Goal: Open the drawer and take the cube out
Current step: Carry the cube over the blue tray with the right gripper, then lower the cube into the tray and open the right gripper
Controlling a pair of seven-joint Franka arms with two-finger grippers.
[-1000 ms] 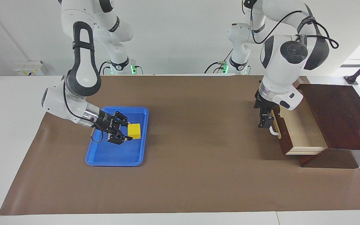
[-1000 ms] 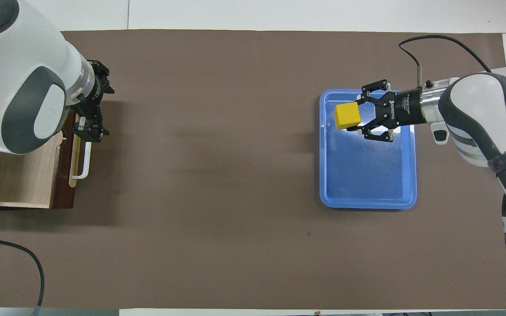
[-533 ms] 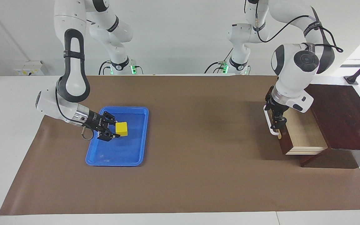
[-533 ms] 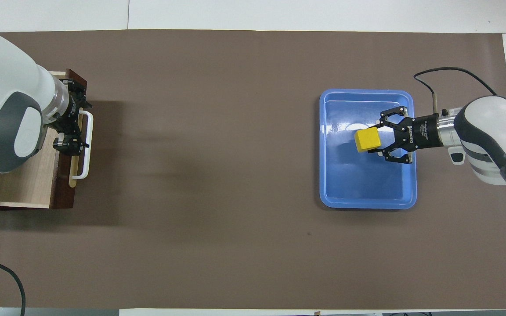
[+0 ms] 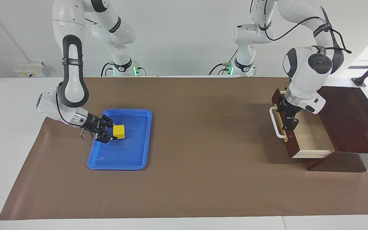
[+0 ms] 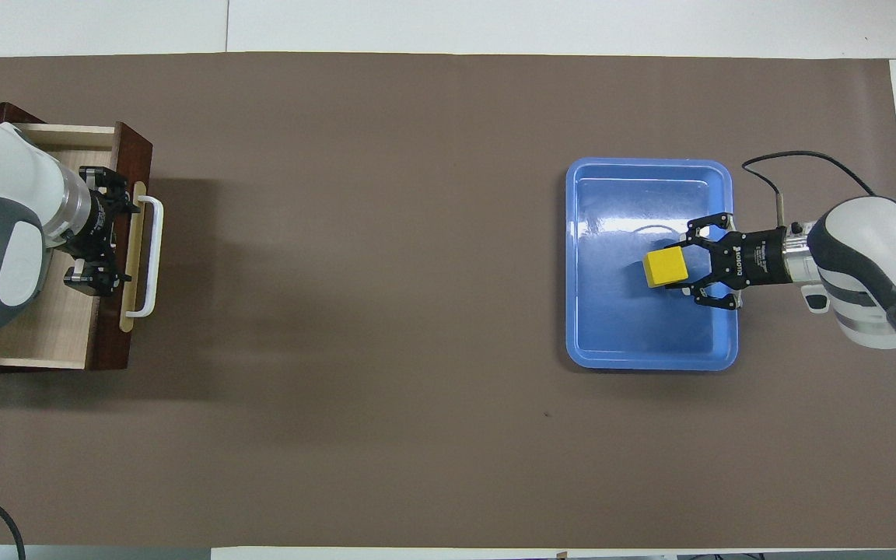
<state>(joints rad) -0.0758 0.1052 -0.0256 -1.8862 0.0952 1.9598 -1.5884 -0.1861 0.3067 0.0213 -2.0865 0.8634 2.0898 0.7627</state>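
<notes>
The yellow cube (image 6: 666, 267) sits right between the fingertips of the right hand (image 6: 677, 266), clamped on two sides, down inside the blue tray (image 6: 650, 354). In the facing view the cube (image 5: 118, 131) looks like it's at or just off the tray floor, honestly can't tell if it's actually touching. That hand (image 5: 112, 132) comes in over the tray's edge from the right arm's end of the tabletop (image 6: 417, 350), tilted steeply down, about midway between level and straight down. The tray (image 5: 120, 163) lies on the brown mat toward that same end, and the cube is the only thing in it.

The drawer (image 6: 51, 327) is pulled well out of its dark wooden box (image 5: 347, 121) at the left arm's end of the tabletop. Its pale wood inside looks bare in the part you can see, but the left arm's wrist covers a good chunk of it in both views. The left hand (image 6: 94, 253) hangs over the open drawer just inside the drawer front, fingers spread wide and holding nothing. From the facing view the left hand (image 5: 290, 120) is clear of the white bar handle (image 5: 275, 123), which sticks out from the drawer front on its tan strip. The box is mostly cut off at the edge of the overhead view, so only the facing view shows its top.
</notes>
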